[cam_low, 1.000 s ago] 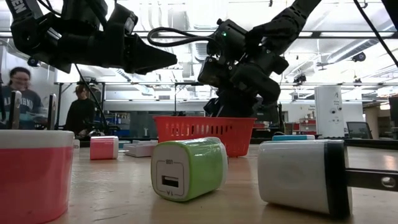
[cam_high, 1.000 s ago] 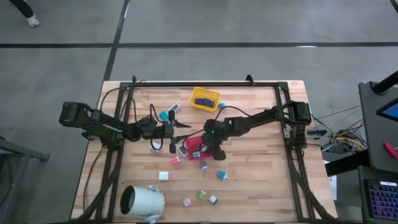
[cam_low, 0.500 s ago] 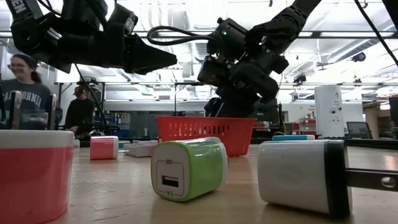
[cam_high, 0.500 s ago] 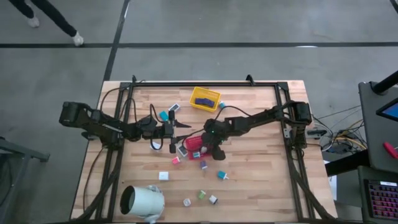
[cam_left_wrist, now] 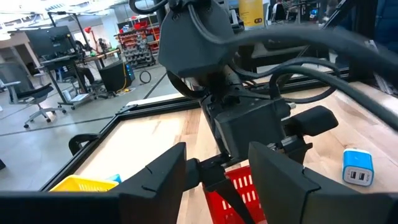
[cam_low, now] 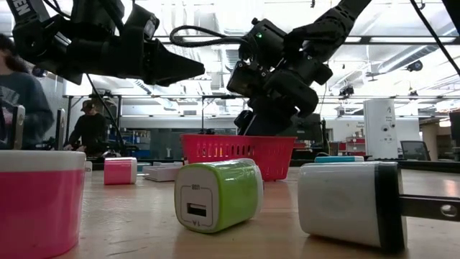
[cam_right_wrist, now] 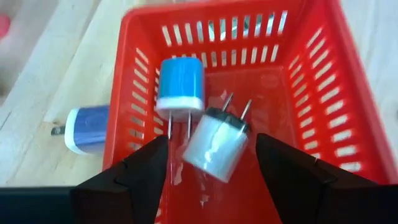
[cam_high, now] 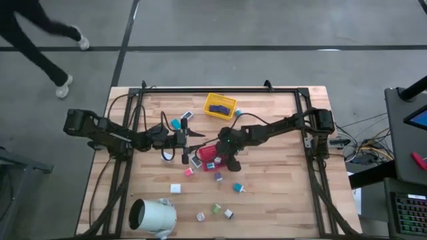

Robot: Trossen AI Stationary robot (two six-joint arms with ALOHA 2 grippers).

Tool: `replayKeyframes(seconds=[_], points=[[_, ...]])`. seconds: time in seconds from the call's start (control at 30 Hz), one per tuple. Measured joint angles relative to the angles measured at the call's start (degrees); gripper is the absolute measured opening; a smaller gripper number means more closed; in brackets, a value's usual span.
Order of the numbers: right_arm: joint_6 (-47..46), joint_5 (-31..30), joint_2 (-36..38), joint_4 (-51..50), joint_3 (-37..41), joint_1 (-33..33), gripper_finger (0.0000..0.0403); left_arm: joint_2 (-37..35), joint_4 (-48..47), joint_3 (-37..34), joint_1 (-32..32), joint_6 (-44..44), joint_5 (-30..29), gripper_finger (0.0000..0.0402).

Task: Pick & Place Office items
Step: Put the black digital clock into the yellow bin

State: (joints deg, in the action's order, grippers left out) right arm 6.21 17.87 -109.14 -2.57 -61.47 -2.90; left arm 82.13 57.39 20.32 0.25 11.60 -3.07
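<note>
This is a workshop or robotics lab: behind the wooden table (cam_low: 287, 237), in the middle of the low view, stand metal shelves (cam_low: 151, 137), and people (cam_low: 90, 129) work at the left; office chairs (cam_left_wrist: 37, 102) upper left in the left wrist view

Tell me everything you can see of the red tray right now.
The red tray is a small rectangular basket, plastic by its look, with slotted walls and a solid floor. It sits upright on the wooden table near the middle, directly under the right end effector, whose fingers stand open above it. Inside lie two plug pieces: a blue one and a pale one, prongs showing. A navy and white piece lies just outside one wall.
</note>
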Motion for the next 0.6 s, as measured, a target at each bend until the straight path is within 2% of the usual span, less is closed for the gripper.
replayKeyframes(seconds=[0.23, 0.6], points=[[0.5, 0.0, 0.4, 5.2, 0.3, 0.0, 0.0235, -1.7, -1.0, -0.2, 0.0, 0.0, 0.0, 0.0177], [1.3, 0.0, 3.2, 21.6, 6.5, 0.2, 0.0235, -7.6, -1.7, -4.2, 0.0, -0.1, -0.8, 0.0177]])
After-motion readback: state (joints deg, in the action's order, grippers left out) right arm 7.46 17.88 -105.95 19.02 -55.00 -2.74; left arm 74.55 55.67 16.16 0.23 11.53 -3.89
